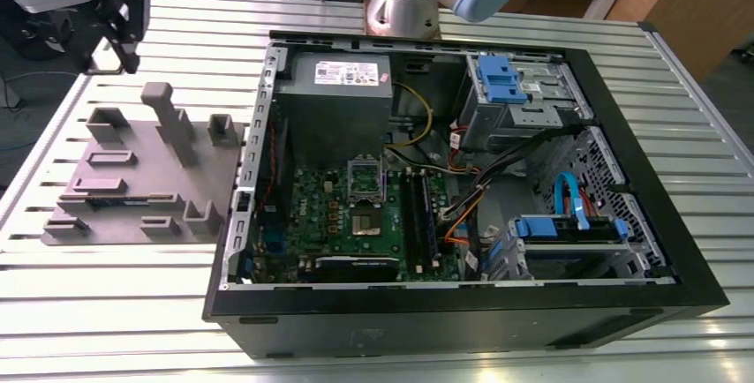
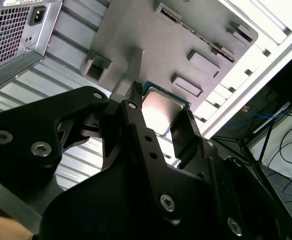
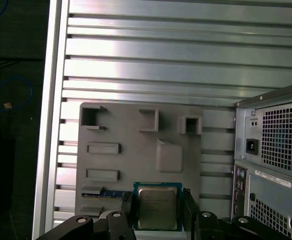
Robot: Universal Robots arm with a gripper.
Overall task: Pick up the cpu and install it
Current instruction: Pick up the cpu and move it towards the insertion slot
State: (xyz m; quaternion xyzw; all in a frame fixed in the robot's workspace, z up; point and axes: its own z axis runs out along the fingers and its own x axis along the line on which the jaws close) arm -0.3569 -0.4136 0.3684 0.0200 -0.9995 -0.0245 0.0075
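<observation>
The gripper is closed narrowly on the cpu, one black finger against each of two opposite edges, and the chip's shiny metal top faces the camera in both wrist views. In the second wrist view the cpu again sits clamped between the gripper's fingers, lifted clear of the grey fixture plate, which lies well below it. The first wrist view sets the chip over one edge of the fixture plate, above no particular recess as far as can be told. In the exterior view the gripper hangs beyond the far corner of the fixture plate, apparently raised off it, though the chip itself is too small to make out there. The open computer case lies just beside the fixture plate on the slatted metal table, and its motherboard socket is well apart from the plate.
</observation>
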